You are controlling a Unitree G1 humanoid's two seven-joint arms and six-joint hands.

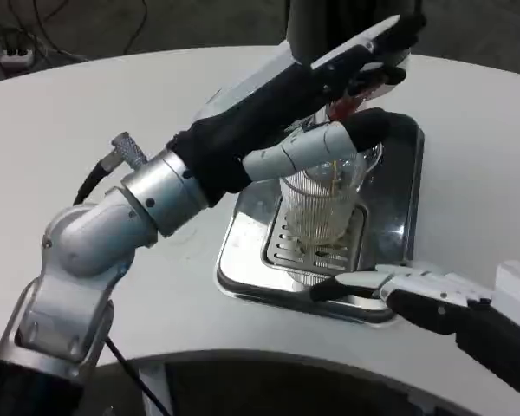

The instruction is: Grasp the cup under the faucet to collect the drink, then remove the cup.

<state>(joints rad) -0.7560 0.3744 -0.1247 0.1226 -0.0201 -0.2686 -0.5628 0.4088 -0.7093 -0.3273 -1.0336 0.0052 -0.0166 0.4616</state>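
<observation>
1. The cup point(319, 212) is a clear ribbed glass, upright on the slotted grate of the steel tray point(397, 225) near the middle of the table point(95, 113).
2. A thin amber stream falls into the cup from above, where a red part of the faucet point(347, 106) shows at about 12 o'clock from it.
3. The left hand point(329, 104) reaches over the cup's rim with fingers stretched toward the faucet; whether it grips anything cannot be told.
4. The right hand point(399, 284) lies at 5 o'clock from the cup, fingers straight in the air above the tray's front edge, holding nothing.
</observation>
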